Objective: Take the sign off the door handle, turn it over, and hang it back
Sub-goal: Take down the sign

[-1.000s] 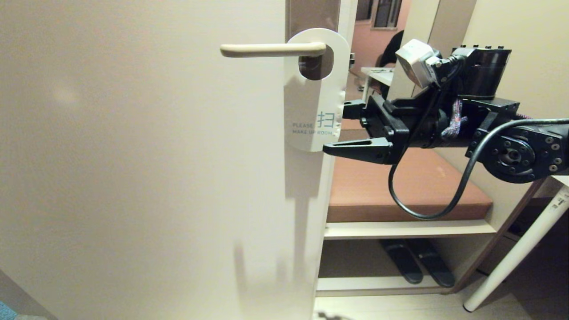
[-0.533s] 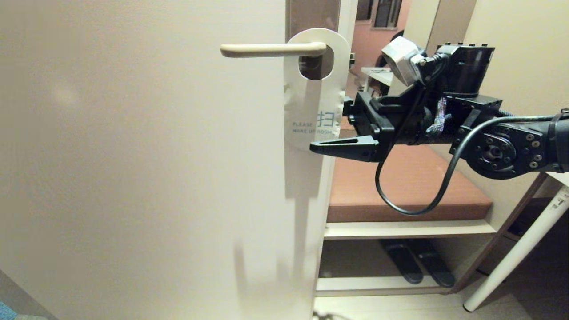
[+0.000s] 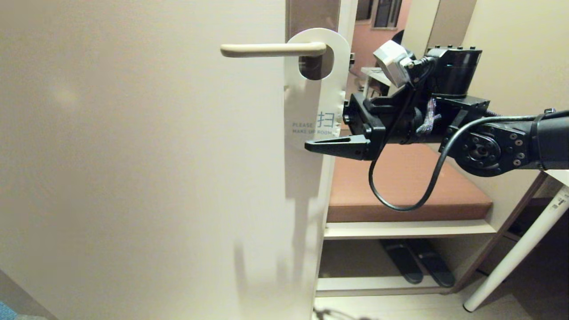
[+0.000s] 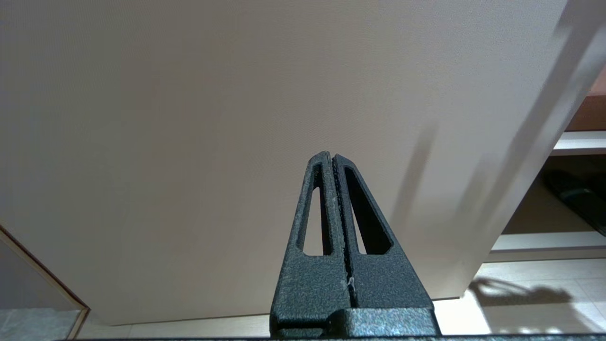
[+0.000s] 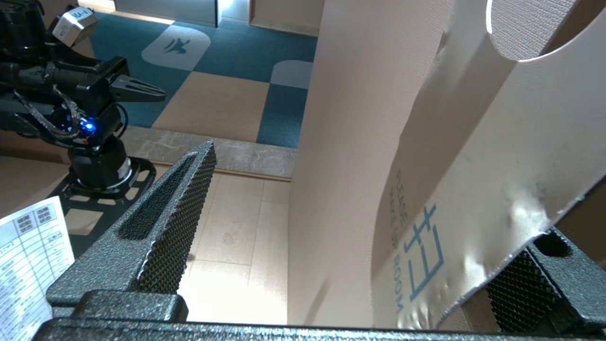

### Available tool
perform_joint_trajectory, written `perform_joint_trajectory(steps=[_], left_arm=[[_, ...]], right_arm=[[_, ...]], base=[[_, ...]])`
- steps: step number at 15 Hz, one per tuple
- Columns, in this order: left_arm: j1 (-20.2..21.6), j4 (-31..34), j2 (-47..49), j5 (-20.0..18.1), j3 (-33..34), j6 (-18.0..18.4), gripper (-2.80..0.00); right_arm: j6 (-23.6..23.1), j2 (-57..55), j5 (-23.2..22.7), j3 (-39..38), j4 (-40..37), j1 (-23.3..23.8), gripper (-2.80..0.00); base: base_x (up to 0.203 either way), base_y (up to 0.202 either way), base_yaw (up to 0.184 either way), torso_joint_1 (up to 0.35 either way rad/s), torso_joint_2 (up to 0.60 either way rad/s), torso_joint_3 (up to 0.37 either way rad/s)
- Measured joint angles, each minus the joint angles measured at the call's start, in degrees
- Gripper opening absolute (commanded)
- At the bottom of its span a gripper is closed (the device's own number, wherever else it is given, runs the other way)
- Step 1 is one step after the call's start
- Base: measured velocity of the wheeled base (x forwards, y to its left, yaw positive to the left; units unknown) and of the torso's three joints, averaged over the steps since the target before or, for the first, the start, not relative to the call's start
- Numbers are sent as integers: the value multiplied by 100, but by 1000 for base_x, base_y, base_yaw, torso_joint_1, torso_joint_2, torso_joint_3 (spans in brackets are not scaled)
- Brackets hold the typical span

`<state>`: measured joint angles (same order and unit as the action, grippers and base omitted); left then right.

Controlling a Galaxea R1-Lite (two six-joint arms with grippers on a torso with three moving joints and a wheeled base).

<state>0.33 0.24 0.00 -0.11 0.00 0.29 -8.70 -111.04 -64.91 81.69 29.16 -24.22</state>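
- Fingers (image 3: 331, 146) of the right gripper (image 3: 338, 129) spread wide and gripping nothing, one in front of the sign's lower edge, the other behind it, so the card sits in the gap ready to be pinched.
- One sign (image 3: 313, 93), white "PLEASE MAKE UP ROOM" face outward, hanging by its oval hole on the door handle (image 3: 271, 50), flat against the door (image 3: 142, 160) near its edge.
- One handle, level, carrying the card at its elbow end.
- Judged: reaching in for the first grasp, lift-off not yet begun.
- Left gripper (image 4: 334, 163) parked low by the door, fingers (image 4: 315, 208) clenched together on nothing.
- Beyond the door edge: one brown bench cushion (image 3: 413, 186), two dark slippers (image 3: 418, 262) on the shelf under it.
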Motion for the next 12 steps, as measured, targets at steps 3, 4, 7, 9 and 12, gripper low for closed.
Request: perform_joint_trajectory(steps=[3, 4, 7, 9, 12], left_arm=[[0, 0, 0, 1, 0, -3, -280], [0, 0, 0, 1, 0, -3, -280], [0, 0, 0, 1, 0, -2, -280], [0, 2, 0, 1, 0, -2, -280], [0, 1, 0, 1, 0, -1, -280]], right_arm=[[2, -34, -1, 31, 2, -5, 0], [-1, -52, 0, 57, 2, -2, 0], [0, -116, 1, 161, 2, 0, 0], [13, -144, 0, 222, 0, 0, 0], [12, -166, -2, 316, 2, 0, 0]], base=[[0, 0, 0, 0, 0, 0], [0, 0, 0, 0, 0, 0], [0, 0, 0, 0, 0, 0], [0, 0, 0, 0, 0, 0], [0, 0, 0, 0, 0, 0]])
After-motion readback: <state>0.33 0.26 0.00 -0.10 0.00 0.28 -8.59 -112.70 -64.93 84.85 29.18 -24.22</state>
